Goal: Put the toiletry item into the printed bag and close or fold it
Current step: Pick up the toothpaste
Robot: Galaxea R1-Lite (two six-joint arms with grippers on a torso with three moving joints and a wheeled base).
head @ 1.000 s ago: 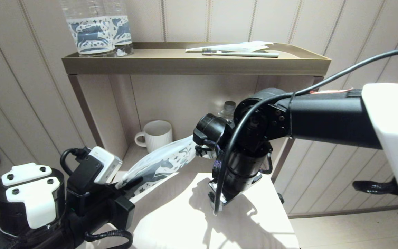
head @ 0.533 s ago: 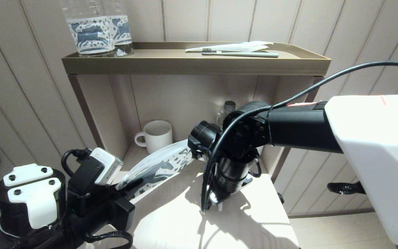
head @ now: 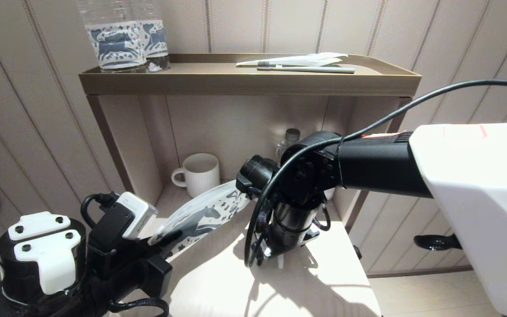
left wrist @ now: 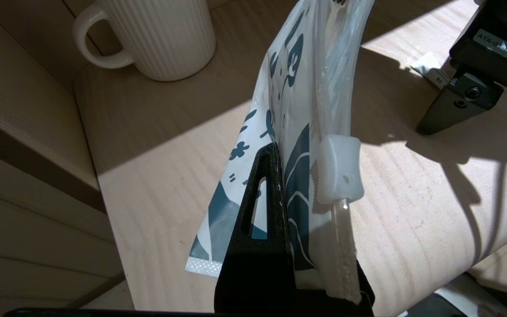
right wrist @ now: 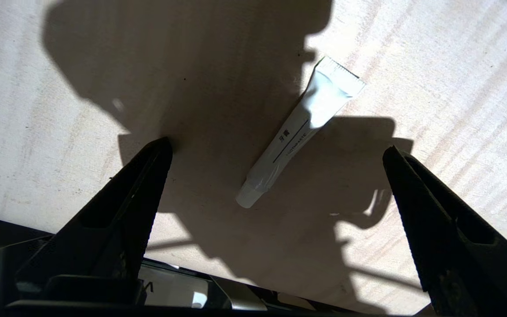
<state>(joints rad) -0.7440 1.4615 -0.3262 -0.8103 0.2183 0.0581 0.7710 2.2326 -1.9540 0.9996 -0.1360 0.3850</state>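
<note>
Right wrist view shows a small white toothpaste tube (right wrist: 297, 132) lying flat on the pale wooden tabletop (right wrist: 38, 132), centred under my right gripper (right wrist: 275, 152), jaws wide apart. I'd drop straight, pinch mid-tube. Left gripper (left wrist: 280, 211) is clamped on the horse-print white pouch (left wrist: 297, 88), toothbrush seemingly inside.

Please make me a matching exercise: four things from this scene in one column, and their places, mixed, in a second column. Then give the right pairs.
1 printed bag
2 white tube
3 mug
4 bottles

A on the top tray
B in the niche under the tray
C on the table, under the open right gripper
D clamped in the left gripper

Pairs: 1-D, 2-C, 3-B, 4-A
</note>
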